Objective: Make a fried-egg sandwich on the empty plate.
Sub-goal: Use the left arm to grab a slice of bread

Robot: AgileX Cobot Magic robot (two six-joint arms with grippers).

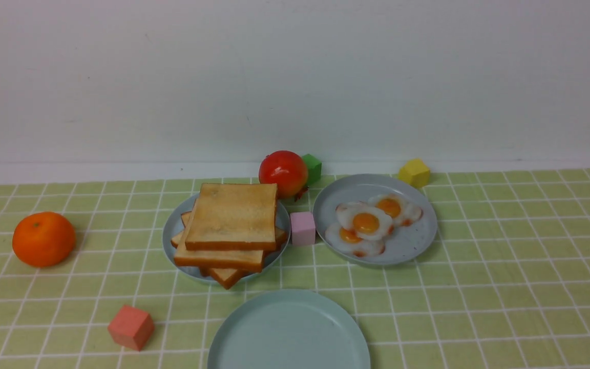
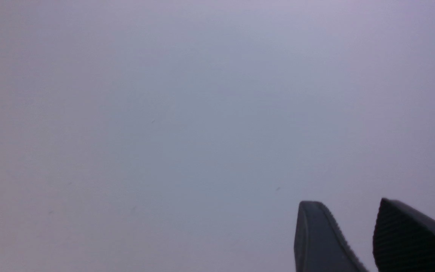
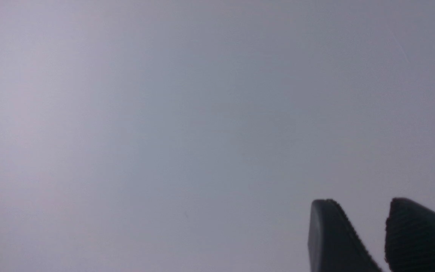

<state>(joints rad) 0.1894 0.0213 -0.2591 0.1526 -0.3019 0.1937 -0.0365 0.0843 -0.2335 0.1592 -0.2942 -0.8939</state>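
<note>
The empty plate (image 1: 289,333), pale aqua, lies at the near middle of the table with nothing on it. Behind it to the left, a stack of golden toast slices (image 1: 232,218) rests on a greyer-blue plate (image 1: 172,230). Behind it to the right, three glossy fried eggs (image 1: 366,223) lie on another grey-blue plate (image 1: 413,241). No assembled fried-egg sandwich is in view. Neither arm shows in the front view. My left gripper (image 2: 347,204) and my right gripper (image 3: 361,202) each face a blank pale surface, open with nothing between the fingers.
An orange (image 1: 44,239) sits at the far left and a pomegranate (image 1: 283,173) behind the plates. Small cubes lie about: red (image 1: 131,328) near left, pink (image 1: 302,228) between the two back plates, green (image 1: 312,168) and yellow (image 1: 414,172) by the wall.
</note>
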